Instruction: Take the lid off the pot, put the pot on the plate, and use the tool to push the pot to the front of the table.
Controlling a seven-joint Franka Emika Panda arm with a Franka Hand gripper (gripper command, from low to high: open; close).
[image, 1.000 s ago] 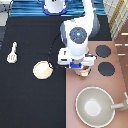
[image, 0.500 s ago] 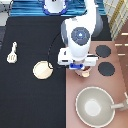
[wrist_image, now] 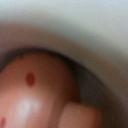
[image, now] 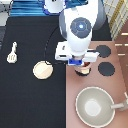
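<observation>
Holding the pot [image: 83,70] up above the stove [image: 117,80], the gripper [image: 80,64] sits well apart from the untouched tool [image: 12,53].

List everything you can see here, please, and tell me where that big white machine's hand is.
tool: 1, cream-white, on the black table near the exterior view's left edge.
plate: 1, cream, on the table, left of the stove's edge.
table: 1, black, fills the exterior view's left and middle.
stove: 1, pinkish-brown, along the exterior view's right.
burners: 3 showing, black, on the stove, two right of the arm and one partly hidden under the pot.
sink: 1, large, grey, at the exterior view's bottom right.
pot: 1, pink-beige, held in the gripper above the stove, mostly hidden under the hand; the wrist view shows a pink rounded surface up close.
gripper: 1, white and blue, holding the pot above the stove.
</observation>
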